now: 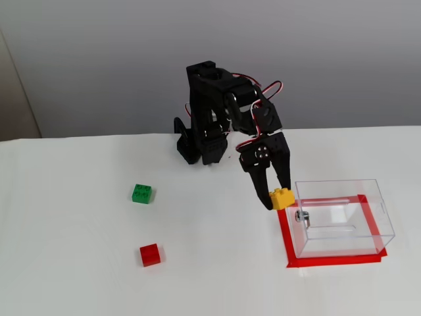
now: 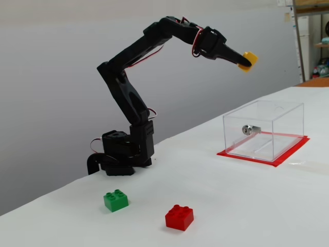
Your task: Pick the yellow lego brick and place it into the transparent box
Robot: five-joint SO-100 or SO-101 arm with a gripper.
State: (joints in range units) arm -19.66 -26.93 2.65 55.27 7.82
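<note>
My gripper (image 1: 280, 198) is shut on the yellow lego brick (image 1: 283, 197) and holds it high in the air; in the other fixed view the gripper (image 2: 245, 58) and the brick (image 2: 250, 59) are well above the table. The transparent box (image 1: 339, 217) stands on a red mat, open at the top, with a small metal fitting on its near-left wall. In a fixed view the brick sits just over the box's left edge; in the other fixed view the box (image 2: 264, 131) is below and slightly right of the brick.
A green brick (image 1: 141, 193) and a red brick (image 1: 150, 255) lie on the white table left of the arm; both also show in the other fixed view, green (image 2: 115, 200) and red (image 2: 179, 217). The red mat (image 1: 289, 250) frames the box. The arm's base (image 2: 123, 152) stands at the back.
</note>
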